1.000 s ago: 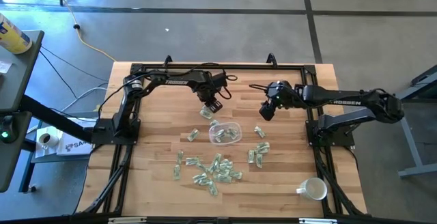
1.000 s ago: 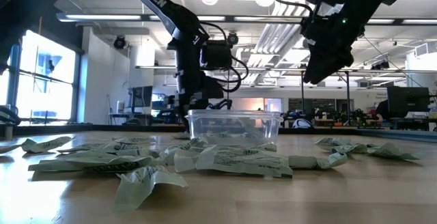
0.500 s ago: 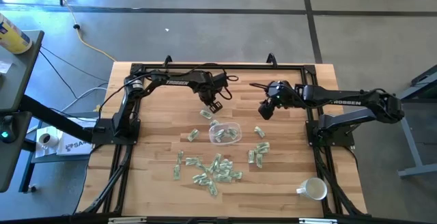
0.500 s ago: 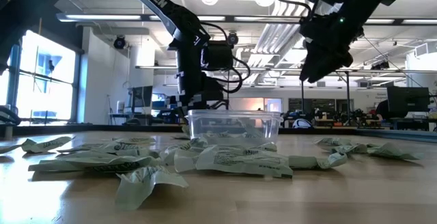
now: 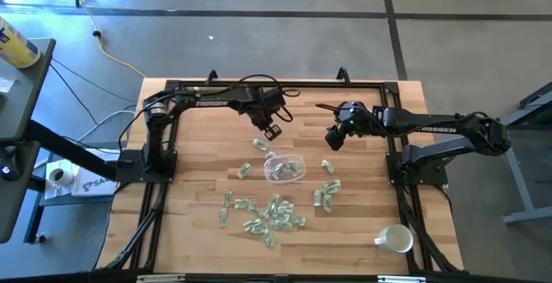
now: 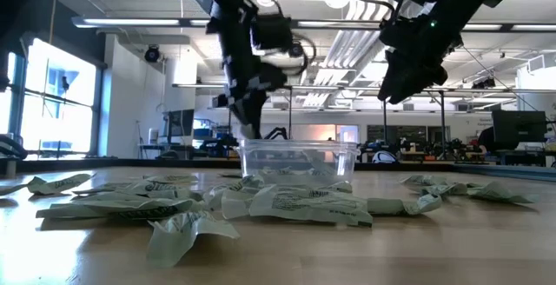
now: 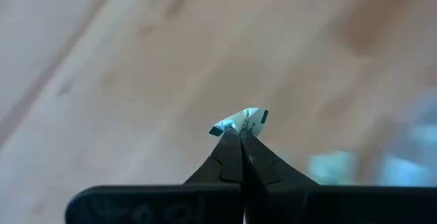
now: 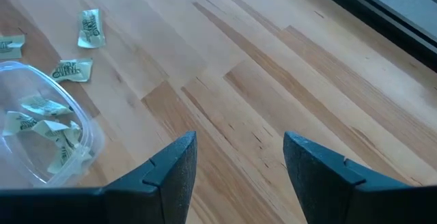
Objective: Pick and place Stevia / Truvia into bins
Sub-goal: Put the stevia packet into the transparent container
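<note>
Left gripper [image 5: 272, 132]: raised above the far half of the table [image 5: 198, 188], just beyond the bowl. In the left wrist view its fingers [image 7: 235, 157] are pressed tight together on a small pale green and white sachet [image 7: 240, 121], which sticks out crumpled past the tips. The wood beneath is blurred, so the height over the surface cannot be judged.

Right gripper [image 5: 334, 138]: held in the air over the far right part of the table, well apart from the left one. Fingers [image 8: 171, 166] stand wide with bare wood between them; nothing held.

Bowl [image 5: 285, 167]: clear, rectangular, shallow plastic, near the table's middle. Several sachets lie inside it, seen through the wall in the right wrist view [image 8: 41, 132].

Loose sachets: main heap [image 5: 267, 214] on the near side of the bowl, some overlapping; a smaller group [image 5: 326, 192] to the bowl's right; single ones beside the bowl's far-left edge [image 5: 260, 144] and at its left [image 5: 244, 172]. In the low view they lie flat and creased across the foreground [image 6: 287, 202].

White mug [image 5: 396, 239]: on its side, it seems, at the near right corner, well apart from everything else
</note>
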Tool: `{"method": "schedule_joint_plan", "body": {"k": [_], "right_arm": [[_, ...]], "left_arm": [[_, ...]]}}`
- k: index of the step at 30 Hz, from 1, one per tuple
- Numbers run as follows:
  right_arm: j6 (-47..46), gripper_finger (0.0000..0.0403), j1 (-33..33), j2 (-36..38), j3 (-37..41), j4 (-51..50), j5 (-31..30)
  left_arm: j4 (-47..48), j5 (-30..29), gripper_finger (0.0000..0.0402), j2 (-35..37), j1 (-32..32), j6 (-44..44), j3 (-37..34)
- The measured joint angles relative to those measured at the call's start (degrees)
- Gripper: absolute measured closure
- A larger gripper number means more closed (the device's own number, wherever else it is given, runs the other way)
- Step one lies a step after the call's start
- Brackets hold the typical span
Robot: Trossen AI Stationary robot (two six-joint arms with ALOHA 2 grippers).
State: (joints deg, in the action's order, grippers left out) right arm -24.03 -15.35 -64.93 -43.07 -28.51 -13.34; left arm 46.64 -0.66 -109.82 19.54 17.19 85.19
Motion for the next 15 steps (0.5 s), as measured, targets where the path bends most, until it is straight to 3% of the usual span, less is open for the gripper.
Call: {"method": "schedule_joint_plan", "body": {"k": [7, 15], "right_arm": [[-0.20, 0.0194, 0.57, 0.17, 0.00, 0.10, 2.45], [-1.70, 0.0201, 7.34, 0.52, 0.00, -0.04, 2.43]], "left_arm": [[-4.77, 6.07, 0.0381, 1.57, -7.92, 3.60, 0.11], [-9.91, 6.27, 0.0380, 0.98, -15.81, 9.41, 0.12]]}}
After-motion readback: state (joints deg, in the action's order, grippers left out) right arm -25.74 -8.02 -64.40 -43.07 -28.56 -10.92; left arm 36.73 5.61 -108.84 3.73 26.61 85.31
